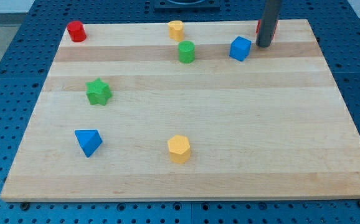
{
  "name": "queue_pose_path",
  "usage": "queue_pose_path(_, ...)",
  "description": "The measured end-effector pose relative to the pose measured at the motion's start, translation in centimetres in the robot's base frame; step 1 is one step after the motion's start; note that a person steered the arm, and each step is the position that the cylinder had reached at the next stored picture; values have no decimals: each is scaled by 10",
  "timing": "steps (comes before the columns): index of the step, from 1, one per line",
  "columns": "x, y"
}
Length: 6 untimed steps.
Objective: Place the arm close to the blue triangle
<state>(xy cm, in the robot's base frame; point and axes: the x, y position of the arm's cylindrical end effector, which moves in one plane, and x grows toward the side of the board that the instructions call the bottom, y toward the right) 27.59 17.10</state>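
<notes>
The blue triangle (88, 142) lies near the board's lower left. My tip (264, 45) stands at the view's top right, far from the triangle. It is just right of a blue cube (240, 48). A red block (273, 27) is mostly hidden behind the rod.
A red cylinder (76, 31) sits at the top left corner. A yellow block (176, 29) and a green cylinder (186, 51) are at top centre. A green star (98, 92) is at left. A yellow hexagon (179, 149) is at bottom centre. The wooden board (242, 137) rests on a blue pegboard.
</notes>
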Motion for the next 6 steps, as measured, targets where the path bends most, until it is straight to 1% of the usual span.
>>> queue_pose_path(2, 75, -6)
queue_pose_path(3, 126, -6)
queue_pose_path(4, 153, -38)
queue_pose_path(6, 164, -188)
